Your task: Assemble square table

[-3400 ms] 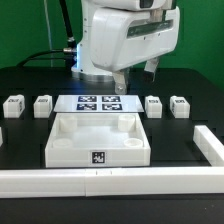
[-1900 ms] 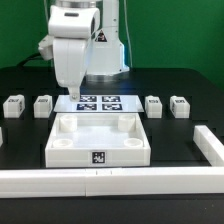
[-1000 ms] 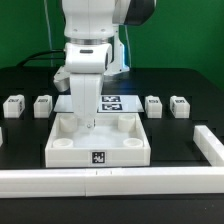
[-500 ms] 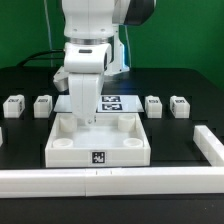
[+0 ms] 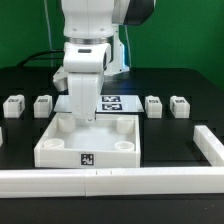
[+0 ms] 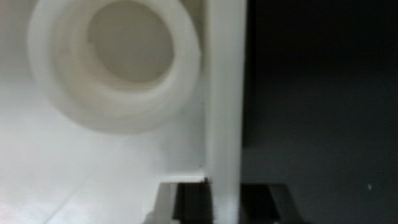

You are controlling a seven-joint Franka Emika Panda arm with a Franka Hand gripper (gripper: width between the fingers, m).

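Four leg blocks (image 5: 43, 104) sit untouched while your fingers (image 6: 178, 205) pinch tight on the raised rim (image 6: 224, 100) of the square table slab (image 5: 55, 153), seemingly to drag it into place.

The white square tabletop (image 5: 60, 152) lies rims up, slightly askew; two tagged leg blocks (image 5: 43, 104) stand at each side, apart from it.

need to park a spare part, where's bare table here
Bare tabletop lies between the slab and the border wall, in front of the exterior view's right leg blocks. Smaller patch on the slab's other side. Crowded: around the gripper and marker board.
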